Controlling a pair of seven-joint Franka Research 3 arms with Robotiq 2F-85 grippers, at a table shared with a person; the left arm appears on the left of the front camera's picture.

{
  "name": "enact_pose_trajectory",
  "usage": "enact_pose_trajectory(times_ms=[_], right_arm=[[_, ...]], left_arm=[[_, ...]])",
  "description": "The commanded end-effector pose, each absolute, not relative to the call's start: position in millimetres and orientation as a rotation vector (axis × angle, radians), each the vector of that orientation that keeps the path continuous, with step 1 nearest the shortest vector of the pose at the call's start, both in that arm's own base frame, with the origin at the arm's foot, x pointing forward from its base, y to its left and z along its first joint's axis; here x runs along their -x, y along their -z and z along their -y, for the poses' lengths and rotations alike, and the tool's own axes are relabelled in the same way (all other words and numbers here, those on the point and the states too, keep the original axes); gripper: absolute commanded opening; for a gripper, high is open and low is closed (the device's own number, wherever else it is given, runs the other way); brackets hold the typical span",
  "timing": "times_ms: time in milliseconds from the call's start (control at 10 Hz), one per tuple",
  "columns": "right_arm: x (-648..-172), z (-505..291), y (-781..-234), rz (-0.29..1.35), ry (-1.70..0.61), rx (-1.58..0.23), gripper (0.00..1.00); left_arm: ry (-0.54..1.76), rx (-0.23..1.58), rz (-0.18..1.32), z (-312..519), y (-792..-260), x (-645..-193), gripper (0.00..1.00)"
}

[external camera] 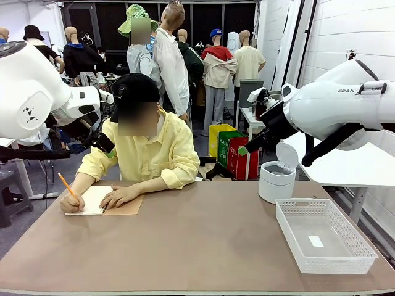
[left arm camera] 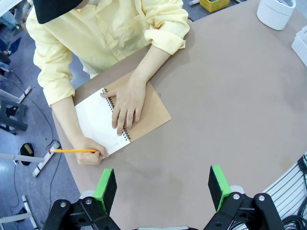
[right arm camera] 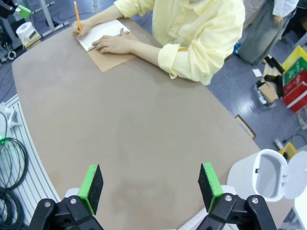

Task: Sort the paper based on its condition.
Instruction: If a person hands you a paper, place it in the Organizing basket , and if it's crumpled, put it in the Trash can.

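**Both grippers wide and empty while a person writes at the far edge**

Nearest, in the left wrist view, the left gripper (left arm camera: 162, 179) hangs over bare brown table (left arm camera: 230, 105). Its green pads (left arm camera: 105, 188) are spread wide with nothing between them. The right gripper (right arm camera: 150, 178) stands the same way in its own view, jaws fully apart and holding nothing, with bare table below it.

Taking the tabletop in the front view as a clock face, a white slotted basket (external camera: 290, 225) sits at about 4 o'clock, near the robot's edge. A small white rectangle (external camera: 315, 241) lies on its floor (slip or label, I cannot tell which). Just beyond the basket, at about 2 o'clock, stands a small round white bin (external camera: 275, 182) with its lid tipped up and open.

Across the table at about 10 o'clock, a spiral notebook (external camera: 126, 206) with a tan cover lies open in front of a person in a yellow shirt (external camera: 151, 151). The paper in sight is its white page (external camera: 92, 200), bound at the spiral and lying flat on the table. One hand (external camera: 73, 202) holds an orange pencil (external camera: 66, 184) with its tip at the page's outer edge. The other hand (external camera: 120, 197) rests flat across the spiral, fingers on the page. Notebook and basket are well apart, at opposite sides of the table.
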State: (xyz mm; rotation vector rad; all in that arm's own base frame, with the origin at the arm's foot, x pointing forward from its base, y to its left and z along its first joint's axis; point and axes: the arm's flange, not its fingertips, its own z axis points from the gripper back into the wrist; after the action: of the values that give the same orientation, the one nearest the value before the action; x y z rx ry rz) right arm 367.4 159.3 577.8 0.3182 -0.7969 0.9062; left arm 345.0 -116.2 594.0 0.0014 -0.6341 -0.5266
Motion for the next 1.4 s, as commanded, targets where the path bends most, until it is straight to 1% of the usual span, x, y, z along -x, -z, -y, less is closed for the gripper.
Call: enact_pose_trajectory(times_ms=[0, 1300], right_arm=[[-366.7, -159.7, -576.8, 0.792, -0.909, -0.32, 1.0], [-366.7, -159.7, -576.8, 0.792, -0.909, -0.32, 1.0]], left_arm=[[0.528, 0.001, 0.627, 116.2, -594.2, -344.5, 1.0], [0.528, 0.001, 0.627, 116.2, -594.2, -344.5, 1.0]])
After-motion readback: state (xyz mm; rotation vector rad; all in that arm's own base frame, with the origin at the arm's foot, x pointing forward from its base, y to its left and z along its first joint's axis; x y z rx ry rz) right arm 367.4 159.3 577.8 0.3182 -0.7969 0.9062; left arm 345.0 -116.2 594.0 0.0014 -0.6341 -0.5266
